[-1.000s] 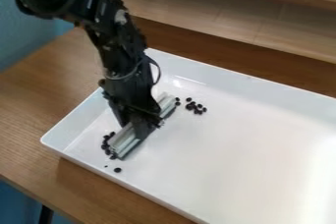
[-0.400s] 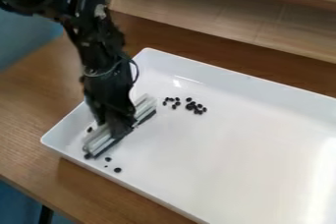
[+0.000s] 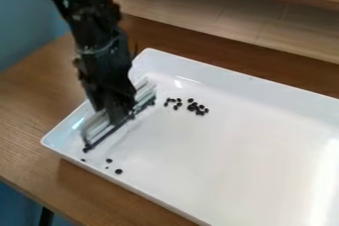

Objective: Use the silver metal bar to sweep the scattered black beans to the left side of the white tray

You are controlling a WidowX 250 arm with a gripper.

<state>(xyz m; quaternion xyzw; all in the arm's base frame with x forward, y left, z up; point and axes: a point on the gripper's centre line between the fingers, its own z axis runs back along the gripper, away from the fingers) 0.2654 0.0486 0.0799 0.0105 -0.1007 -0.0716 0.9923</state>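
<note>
My fingers (image 3: 118, 116) clamp the ribbed bar (image 3: 94, 125) mid-length, apparently for sweeping, its long edge facing the white tray's (image 3: 252, 141) black beans (image 3: 192, 107).

No texts, labels, numbers or signs are showing legibly anywhere, and no brand is standing out as readable.

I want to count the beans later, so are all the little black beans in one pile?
No, some lie toward the tray's middle and others near its front edge.
</note>
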